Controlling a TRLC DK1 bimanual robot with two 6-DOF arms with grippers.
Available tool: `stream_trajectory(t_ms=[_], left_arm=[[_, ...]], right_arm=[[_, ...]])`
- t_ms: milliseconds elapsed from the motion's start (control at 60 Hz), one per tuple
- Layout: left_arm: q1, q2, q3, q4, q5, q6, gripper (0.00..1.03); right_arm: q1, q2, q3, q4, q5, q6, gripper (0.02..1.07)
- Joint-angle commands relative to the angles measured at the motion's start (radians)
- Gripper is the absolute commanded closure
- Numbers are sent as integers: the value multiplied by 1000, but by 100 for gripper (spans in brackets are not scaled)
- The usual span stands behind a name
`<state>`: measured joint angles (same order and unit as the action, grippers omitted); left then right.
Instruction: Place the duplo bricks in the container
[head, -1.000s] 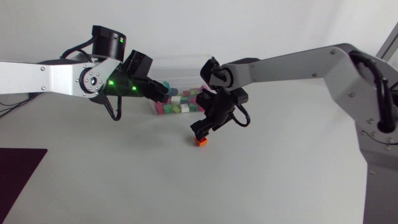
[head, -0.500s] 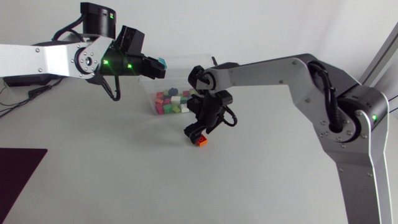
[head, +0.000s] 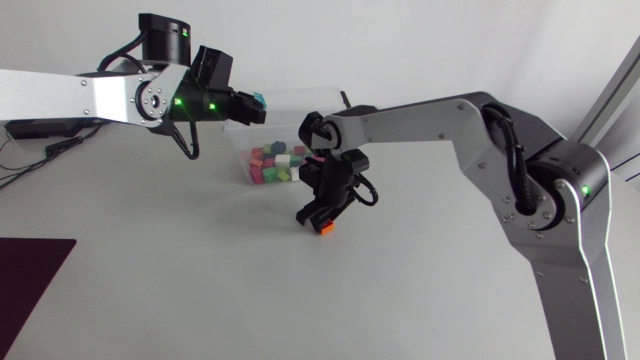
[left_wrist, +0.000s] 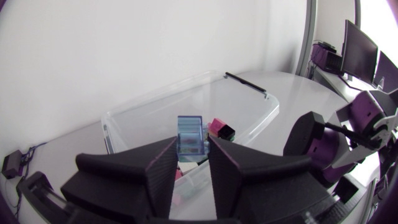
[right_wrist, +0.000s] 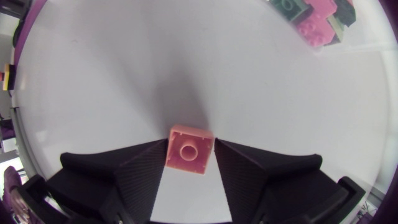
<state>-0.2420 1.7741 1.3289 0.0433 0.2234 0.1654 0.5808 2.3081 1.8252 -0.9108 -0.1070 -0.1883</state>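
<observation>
Left claw: the left claw (head: 254, 103) (left_wrist: 191, 148) is closed on a translucent blue duplo brick (left_wrist: 191, 134) (head: 260, 101), one finger pressing on each side. The brick's end sticks out past the fingertips.
Left claw position: it is held up over the near-left rim of the container (head: 238, 148) (left_wrist: 249, 102), and its arm comes in from the left side.
Right claw: the right claw (head: 317, 217) (right_wrist: 189, 151) grips an orange duplo brick (head: 322, 229) (right_wrist: 188, 151) from two sides, with a stud showing on the brick's face.
Right claw position: it is low over the worktop (head: 200, 290), just in front of the container and outside it. I cannot tell whether the orange brick touches the surface.
Container: a clear plastic tub standing open on the worktop between the two arms.
Bricks inside: a heap of bricks (head: 277, 165) in pink, green, white and dark colours lies on the tub's floor. Some pink ones (right_wrist: 316, 26) show ahead of the right claw.
Other: a dark maroon mat (head: 30, 280) lies at the worktop's near-left corner, well apart from the tub.
</observation>
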Motion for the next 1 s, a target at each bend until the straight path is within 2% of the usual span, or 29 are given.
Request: stream_trajectory(t_ms=[0,217,367,433,533,617,783,983], left_arm=[[13,41,58,17,4,-38,77],[9,79,90,72,-9,-66,77],[0,120,139,70,-19,-63,77],[-5,136,154,75,-33,-63,58],[-11,143,153,104,-68,-55,19],[-19,143,138,148,-114,-50,7],[-23,107,87,187,-139,-50,5],[-19,-4,-42,181,-137,-41,5]], right_arm=[[8,17,-15,3,7,-13,70],[7,-108,-92,20,7,1,71],[4,-182,-129,23,3,9,71],[2,-220,-141,23,0,12,71],[-2,-269,-144,23,-5,16,71],[-9,-296,-132,16,-5,23,71],[-29,-337,-67,21,-17,46,71],[-49,-342,42,55,-19,81,71]])
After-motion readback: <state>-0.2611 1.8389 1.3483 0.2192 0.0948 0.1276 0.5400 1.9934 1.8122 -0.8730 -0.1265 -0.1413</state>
